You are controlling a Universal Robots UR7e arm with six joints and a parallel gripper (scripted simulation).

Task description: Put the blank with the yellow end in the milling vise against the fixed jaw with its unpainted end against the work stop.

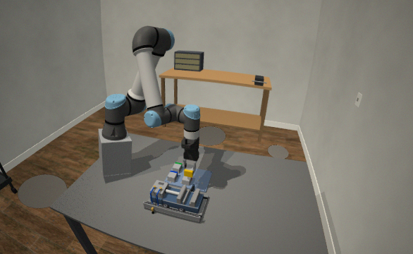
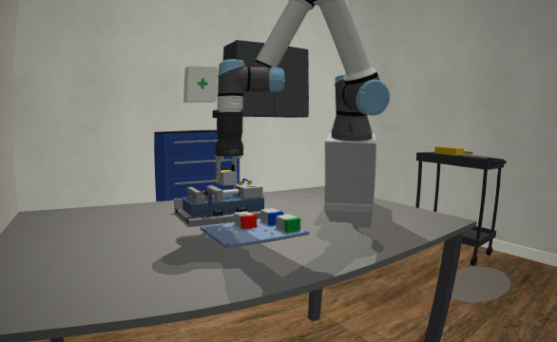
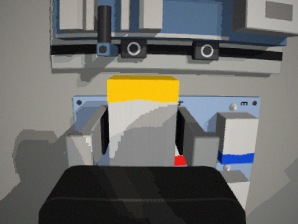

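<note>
In the wrist view, my black gripper with grey fingers (image 1: 189, 166) (image 2: 226, 168) is pinching the pale grey block with the yellow end (image 1: 188, 173) (image 2: 227, 178) (image 3: 142, 125) by its sides, yellow toward 12 o'clock. I hold it above the flat blue plate (image 1: 205, 180) (image 2: 226, 238) (image 3: 86, 110). Mostly hidden behind it, the red-ended grey block (image 1: 187, 180) (image 2: 248, 221) (image 3: 180, 160) shows at 4 o'clock; the blue-ended grey block (image 1: 172, 176) (image 2: 274, 218) (image 3: 237, 140) sits at 3. Farther out at 12, the blue-and-grey milling vise (image 1: 189, 207) (image 2: 250, 204) (image 3: 200, 20) stands beyond the plate.

four blanks (image 1: 188, 173) (image 2: 227, 178) (image 3: 142, 125), one plate (image 1: 205, 178) (image 2: 226, 237) (image 3: 86, 113), one vise (image 1: 187, 204) (image 2: 245, 205) (image 3: 185, 20), one tool (image 1: 189, 165) (image 2: 227, 175) (image 3: 142, 120)
</note>
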